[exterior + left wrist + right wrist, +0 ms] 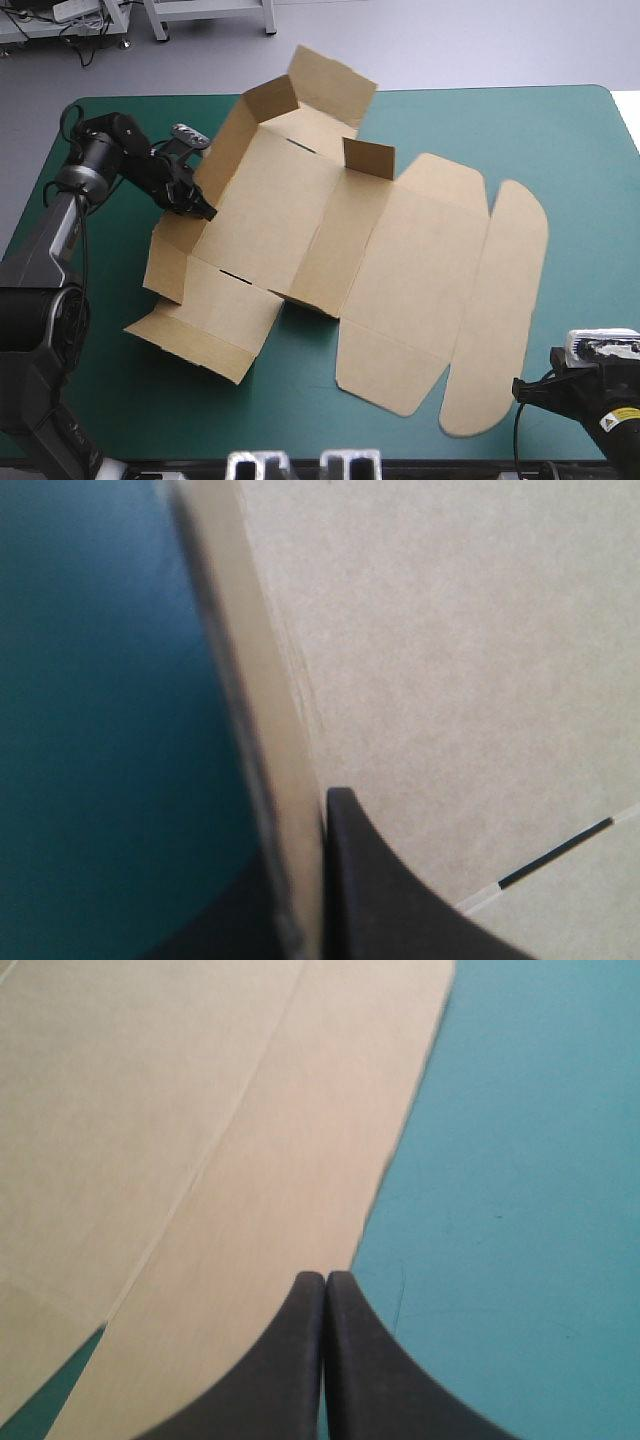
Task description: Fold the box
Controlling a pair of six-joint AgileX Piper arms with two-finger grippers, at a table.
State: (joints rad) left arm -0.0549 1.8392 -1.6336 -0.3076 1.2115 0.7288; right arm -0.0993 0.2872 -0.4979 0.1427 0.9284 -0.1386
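At the near right corner of the table (570, 140) the right gripper (325, 1278) hangs pressed together and empty over the rounded lid edge of the box (400, 260), which lies mid-table, long axis left to right. Farther off, the left gripper (198, 206) pinches the raised left wall (225, 140), a grip that only its wrist view confirms.

Saw the right gripper (325, 1282) in the high view's lower corner, with its closed fingers and wrist housing showing there. Could see the left gripper (204, 210) tips from above, tucked against the raised left wall (222, 150) of the box (300, 215). Found that wall a blurred band in the left wrist view, masking most of the outer finger (222, 925). Caught only a cut-off stretch of the box in either wrist view.
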